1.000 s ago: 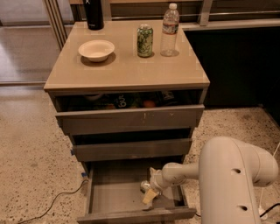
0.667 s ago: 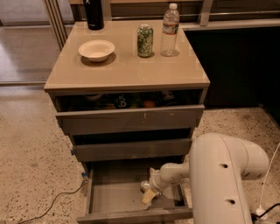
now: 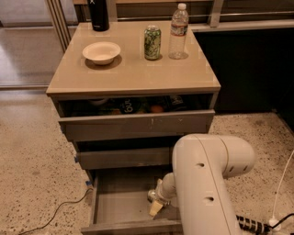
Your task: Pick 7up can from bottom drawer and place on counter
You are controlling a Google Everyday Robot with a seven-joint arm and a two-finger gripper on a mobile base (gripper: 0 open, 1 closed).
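Gripper (image 3: 156,204) is down inside the deep grey bottom drawer (image 3: 117,204), right-hand side, at the small silver-white 7up can (image 3: 151,196). Only the can's shiny metal end shows, touching or just beside the gripper tip. The gripper is spread, not clamped on it. Looks like the grasp step, lift not yet done. To do it well: confirm a firm hold across the can body before moving, then come up and out toward the drawer front. The grey middle drawer (image 3: 124,158) is ajar over the back of the bottom one, and the top drawer (image 3: 135,124) sticks out further above that. Glossy tan counter (image 3: 138,75) has free space along the front edge and front-right corner, so aim there. Back half is taken: white bowl (image 3: 101,52) toward the back-left, green-patterned can (image 3: 152,42) and clear plastic bottle (image 3: 178,31) near the back-right, black flask (image 3: 98,13) at the back-left corner. Risks: clipping a drawer front on the way up, or knocking the green can.
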